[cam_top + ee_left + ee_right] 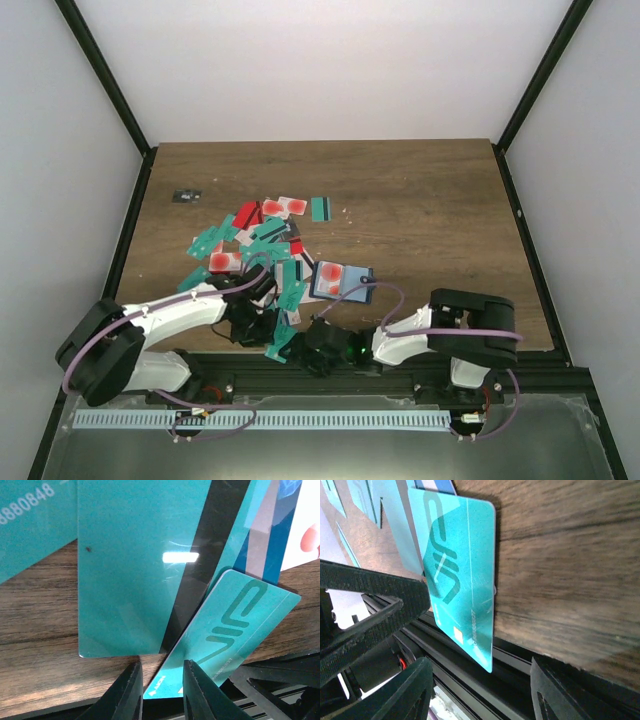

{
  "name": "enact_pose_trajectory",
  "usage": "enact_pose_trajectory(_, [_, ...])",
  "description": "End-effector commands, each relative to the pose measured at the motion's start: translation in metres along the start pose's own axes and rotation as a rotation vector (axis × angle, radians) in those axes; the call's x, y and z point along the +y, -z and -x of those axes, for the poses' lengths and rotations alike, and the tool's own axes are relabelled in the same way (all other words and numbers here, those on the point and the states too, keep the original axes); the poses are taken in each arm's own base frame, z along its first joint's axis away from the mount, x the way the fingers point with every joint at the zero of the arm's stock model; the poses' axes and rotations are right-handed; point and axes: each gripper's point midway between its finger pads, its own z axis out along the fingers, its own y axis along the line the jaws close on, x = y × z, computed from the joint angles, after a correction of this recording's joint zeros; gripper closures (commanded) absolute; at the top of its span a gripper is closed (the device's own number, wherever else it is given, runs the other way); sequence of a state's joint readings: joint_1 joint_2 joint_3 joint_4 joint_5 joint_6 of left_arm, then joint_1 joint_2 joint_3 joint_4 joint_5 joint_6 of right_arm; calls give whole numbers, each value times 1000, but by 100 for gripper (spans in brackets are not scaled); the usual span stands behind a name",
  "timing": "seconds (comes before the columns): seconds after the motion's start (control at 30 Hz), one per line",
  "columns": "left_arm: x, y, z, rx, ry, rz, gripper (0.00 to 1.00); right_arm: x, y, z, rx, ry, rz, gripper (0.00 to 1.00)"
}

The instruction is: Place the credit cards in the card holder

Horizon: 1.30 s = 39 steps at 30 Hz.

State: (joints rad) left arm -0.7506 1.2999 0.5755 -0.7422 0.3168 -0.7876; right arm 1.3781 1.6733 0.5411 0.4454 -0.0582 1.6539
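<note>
Jaws of the left gripper (161, 669) stand narrowly apart around a teal card (240, 625) corner; I cannot tell if they bite. The right gripper (480, 672) gapes wide nearby. The card overhangs the table (40, 615) edge, so a shallow pinch could tip it off. The card holder (362, 288) lies just beyond.

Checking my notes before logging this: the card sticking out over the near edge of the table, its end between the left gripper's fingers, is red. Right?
No. That card is teal, not red; the left wrist view shows it. The rest holds: it sticks out over the near edge of the table, its end between the fingers of the left gripper.
</note>
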Motion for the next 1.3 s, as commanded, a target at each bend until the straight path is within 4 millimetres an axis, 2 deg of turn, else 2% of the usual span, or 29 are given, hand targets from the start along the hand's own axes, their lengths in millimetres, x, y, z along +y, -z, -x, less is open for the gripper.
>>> enact_pose_trajectory(0.0, [12,-8,-4,30,-14,47,75,-6,-7,1,-16,-28,3,45])
enact_pose_trajectory(0.33, [14,-16,-11,67,-12,36,80,-21,-16,2,-12,-89,7,49])
enact_pose_trajectory(0.6, [17,-19,-17,84,-1,24,81,-23,-22,3,-7,-92,20,53])
enact_pose_trajectory(0.73, [18,-20,-19,91,-3,23,81,-23,-23,4,-6,-94,23,60])
enact_pose_trajectory(0.9, [17,-18,-21,93,-3,15,81,-23,-19,4,-7,-90,19,79])
enact_pose_trajectory(0.97, [13,-15,-19,85,-4,1,81,-22,-15,4,-1,-88,14,87])
enact_pose_trajectory(1.1, [3,0,-14,39,-7,-32,78,-22,-5,-1,34,-66,-18,96])
enact_pose_trajectory(1.23, [-16,34,3,-67,-35,-60,70,-13,19,-8,80,-44,-24,99])
enact_pose_trajectory(1.27, [-21,45,8,-104,-43,-68,68,-2,27,2,65,-46,-3,99])
